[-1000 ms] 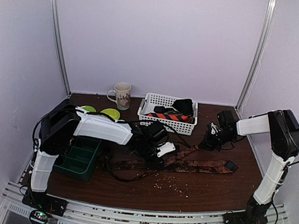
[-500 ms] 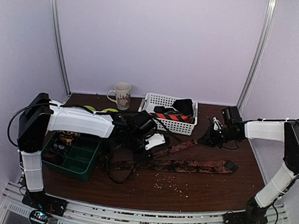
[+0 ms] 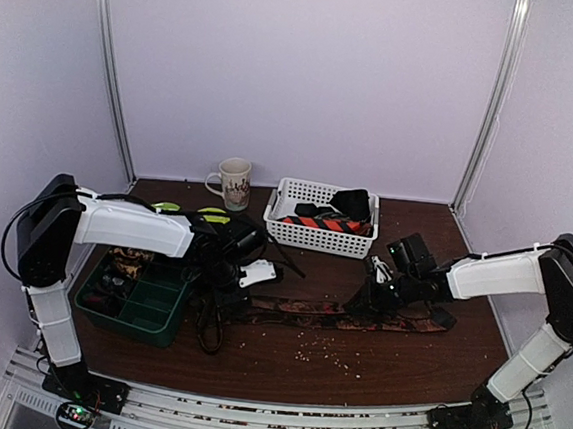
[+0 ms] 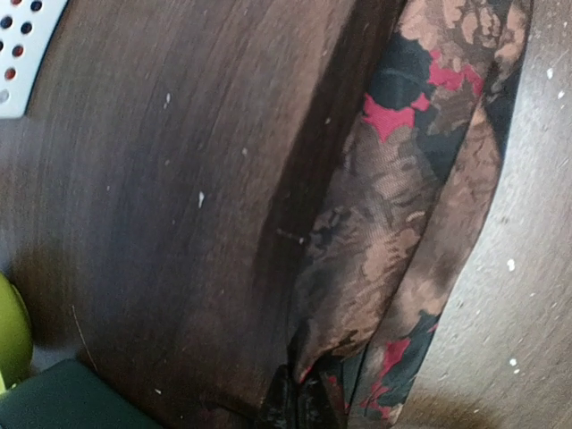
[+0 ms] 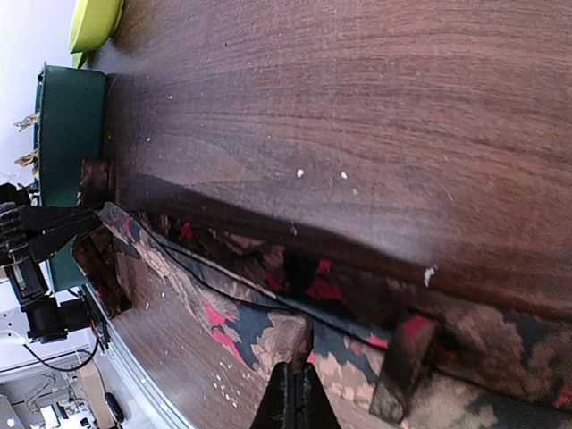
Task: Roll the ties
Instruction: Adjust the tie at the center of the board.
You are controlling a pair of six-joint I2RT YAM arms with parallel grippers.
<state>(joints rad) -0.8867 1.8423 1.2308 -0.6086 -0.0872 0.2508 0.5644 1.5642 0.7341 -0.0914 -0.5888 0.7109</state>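
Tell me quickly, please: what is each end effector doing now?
Left end effector: closed, holding the patterned tie.
Right end effector: closed, holding the same tie.

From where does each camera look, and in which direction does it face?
Top external: above and behind the arm bases, facing down over the table; both arms show, left gripper and right gripper shut on the brown patterned tie.
Left wrist: close above the tie, facing down; own shut fingertips at bottom edge, on the tie.
Right wrist: low over the table, facing along the tie toward the green tray; shut fingertips at bottom edge.
Shared: both wrist views show the tie and green tray.
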